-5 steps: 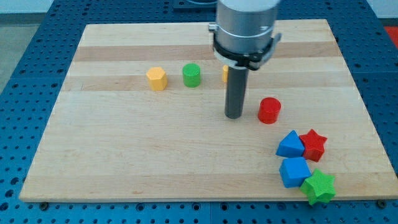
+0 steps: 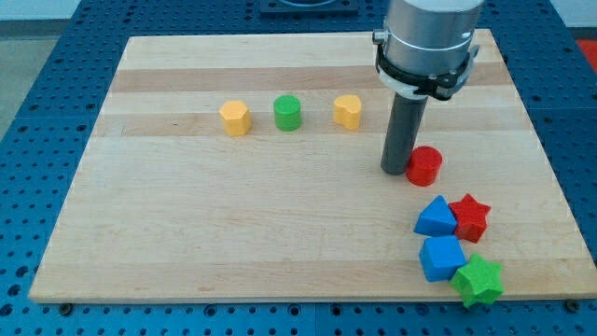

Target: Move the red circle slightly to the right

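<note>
Red circle [image 2: 424, 165] farther right, touching my tip [image 2: 395, 171].

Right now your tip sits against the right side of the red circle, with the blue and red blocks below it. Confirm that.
Not quite. My tip sits against the left side of the red circle, not the right, as the camera view shows. The blue blocks and red star are indeed below it.

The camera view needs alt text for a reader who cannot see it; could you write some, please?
My tip touches the left side of the red circle on a wooden board. Yellow, green and yellow blocks line the top; blue, red star and green star cluster bottom right.
</note>
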You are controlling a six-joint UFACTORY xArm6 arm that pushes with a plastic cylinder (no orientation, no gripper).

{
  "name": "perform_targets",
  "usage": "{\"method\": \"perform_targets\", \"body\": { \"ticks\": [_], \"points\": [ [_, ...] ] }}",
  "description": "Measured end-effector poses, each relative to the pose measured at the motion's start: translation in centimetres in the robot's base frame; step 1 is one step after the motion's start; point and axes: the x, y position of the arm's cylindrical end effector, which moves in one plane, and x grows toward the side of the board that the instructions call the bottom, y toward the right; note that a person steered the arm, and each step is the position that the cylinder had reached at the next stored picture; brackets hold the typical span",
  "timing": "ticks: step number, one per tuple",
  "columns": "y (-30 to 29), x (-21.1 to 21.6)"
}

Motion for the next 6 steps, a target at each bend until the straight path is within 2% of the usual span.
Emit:
{"method": "perform_targets", "body": {
  "ticks": [2, 4, 6],
  "points": [
    [0.6, 0.0],
    [-1.2, 0.7],
    [-4.1, 5.8]
  ]
}}
